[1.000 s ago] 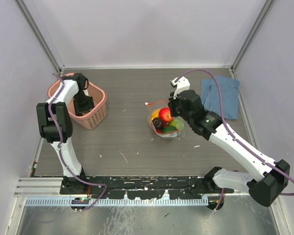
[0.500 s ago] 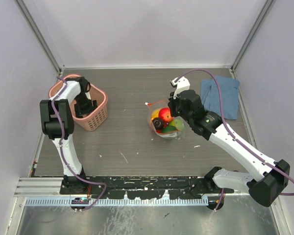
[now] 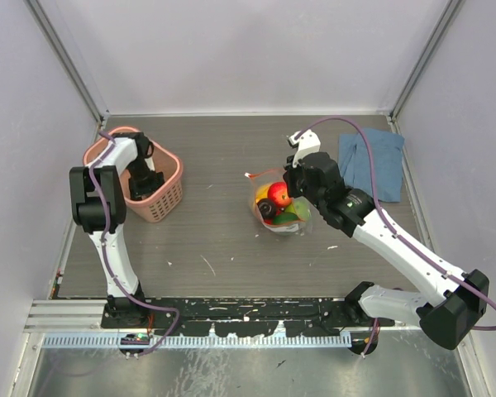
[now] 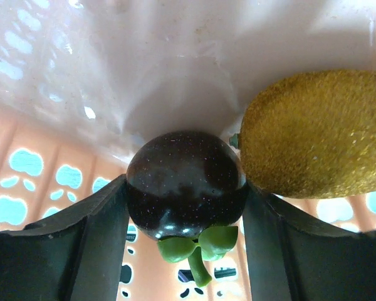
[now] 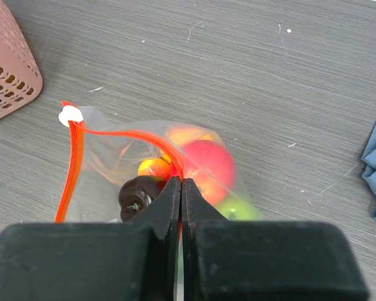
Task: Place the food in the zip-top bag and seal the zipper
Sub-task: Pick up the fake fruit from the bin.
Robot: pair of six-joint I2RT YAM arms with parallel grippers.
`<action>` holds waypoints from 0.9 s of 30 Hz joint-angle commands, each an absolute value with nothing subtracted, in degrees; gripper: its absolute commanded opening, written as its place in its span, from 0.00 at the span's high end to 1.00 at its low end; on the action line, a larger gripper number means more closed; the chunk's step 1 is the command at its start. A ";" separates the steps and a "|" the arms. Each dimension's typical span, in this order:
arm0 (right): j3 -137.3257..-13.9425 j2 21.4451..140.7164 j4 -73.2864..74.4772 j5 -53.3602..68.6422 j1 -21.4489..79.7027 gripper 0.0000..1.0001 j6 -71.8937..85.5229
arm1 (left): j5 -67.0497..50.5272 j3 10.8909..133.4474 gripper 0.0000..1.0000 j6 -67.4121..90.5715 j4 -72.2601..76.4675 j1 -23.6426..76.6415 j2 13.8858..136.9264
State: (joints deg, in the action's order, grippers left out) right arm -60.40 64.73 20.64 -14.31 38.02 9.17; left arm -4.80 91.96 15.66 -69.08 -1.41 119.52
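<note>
Item, left hand [image 3: 143, 176]: down in the pink basket [image 3: 169, 197] by the desk's [image 3: 215, 236] left edge, fingers apart either side of a dark toy fruit [image 4: 185, 188], with a kiwi [image 4: 313, 135] touching its right. I cannot tell whether they grip it yet. Item, right hand [image 5: 180, 188]: pinched together on the zipper [image 5: 128, 133], holding the zip-top bag [image 3: 283, 217] open near the desk's middle, with red, yellow and green food [image 5: 203, 164] inside. The bag lies well apart to the basket's right, so I judge the carry runs sideways over grey desk.
</note>
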 commanded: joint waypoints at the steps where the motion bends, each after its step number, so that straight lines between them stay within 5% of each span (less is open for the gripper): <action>1: -60.73 62.39 17.00 -14.76 37.83 1.00 8.98 | -5.77 92.14 0.43 15.61 -68.92 -1.31 118.20; 10: -60.68 61.69 17.02 -15.06 37.87 1.00 9.28 | -0.45 93.78 0.59 17.37 -68.63 -1.32 109.71; 27: -61.68 61.40 17.31 -14.92 37.82 1.00 9.41 | 1.37 92.10 0.61 22.36 -61.32 0.01 87.30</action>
State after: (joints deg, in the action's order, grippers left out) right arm -60.10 63.57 20.62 -14.31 38.02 9.19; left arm 1.67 92.38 20.25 -65.93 -1.17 94.91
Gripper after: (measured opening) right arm 0.049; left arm 0.641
